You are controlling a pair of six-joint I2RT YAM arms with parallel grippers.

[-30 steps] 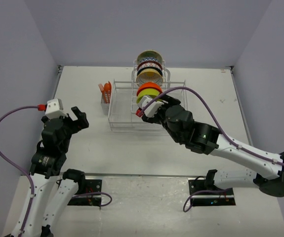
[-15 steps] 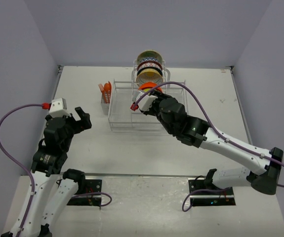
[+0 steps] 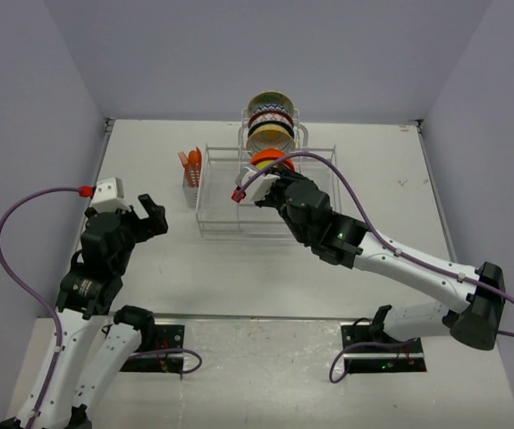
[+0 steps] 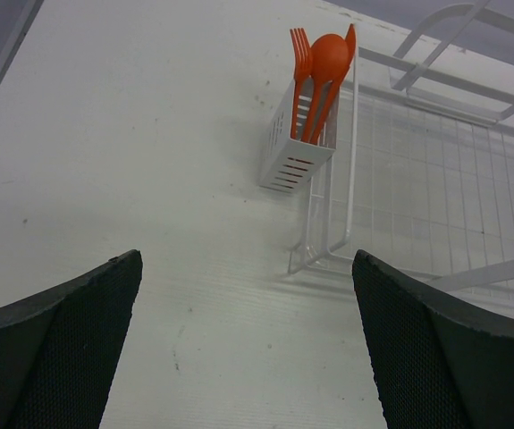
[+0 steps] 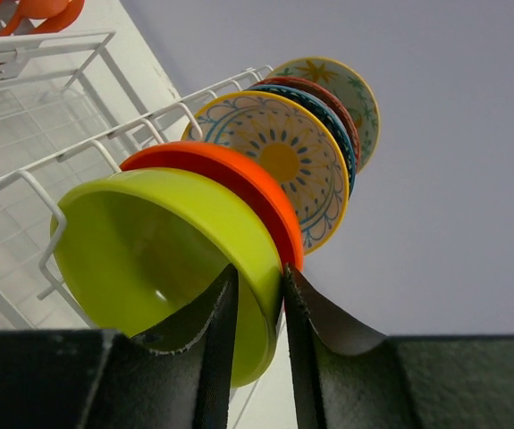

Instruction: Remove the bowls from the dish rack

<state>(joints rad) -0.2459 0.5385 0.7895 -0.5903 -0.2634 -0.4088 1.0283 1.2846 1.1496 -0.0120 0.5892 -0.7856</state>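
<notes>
Well, the right gripper (image 5: 258, 277) is pinched narrow on the rim of the lime-green round bowl (image 5: 149, 241), one finger inside and one outside. That bowl stands on edge in the upright row of the white wire dish rack (image 3: 216, 192), just in front of the orange round bowl (image 5: 239, 174). Left of the rack, the left gripper (image 4: 246, 259) hangs spread wide above the white table (image 4: 105, 134), holding nothing, near the white slotted cutlery holder (image 4: 288, 147) on the rack's side.

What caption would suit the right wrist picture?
Right gripper clamps the rim of the lime-green bowl, frontmost in the dish rack.
</notes>
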